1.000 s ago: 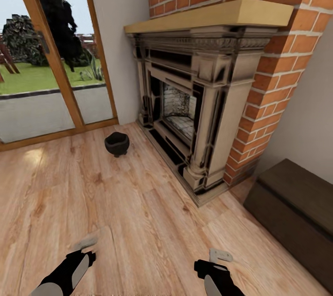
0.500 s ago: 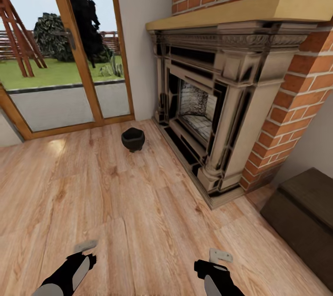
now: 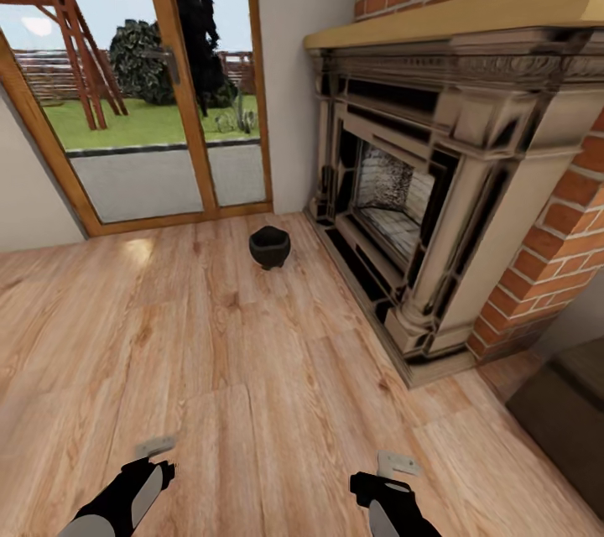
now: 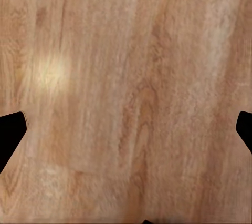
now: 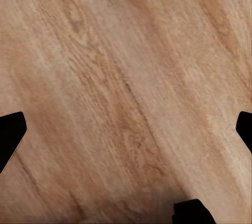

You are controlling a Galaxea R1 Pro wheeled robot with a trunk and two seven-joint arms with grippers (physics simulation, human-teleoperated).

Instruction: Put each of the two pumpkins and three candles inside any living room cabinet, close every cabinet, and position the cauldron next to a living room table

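The black cauldron (image 3: 269,247) stands on the wood floor, between the glass door and the fireplace, far ahead of both arms. A corner of a dark-brown cabinet (image 3: 566,411) shows at the lower right, its front closed as far as I can see. My left gripper (image 3: 156,448) and right gripper (image 3: 398,465) hang low over bare floor. In the wrist views the left gripper (image 4: 126,129) and right gripper (image 5: 126,129) are open with nothing between the fingers. The pumpkins, candles and table are out of view.
A large stone fireplace (image 3: 428,185) with a wooden mantel juts from a red brick chimney (image 3: 554,260) on the right. A wood-framed glass door (image 3: 159,92) to the garden fills the far wall. Wood floor (image 3: 210,352) stretches between me and the cauldron.
The camera has turned left, so the fireplace, cauldron and cabinet have slid rightward in the picture and more of the door shows. Both arms hold the same pose.
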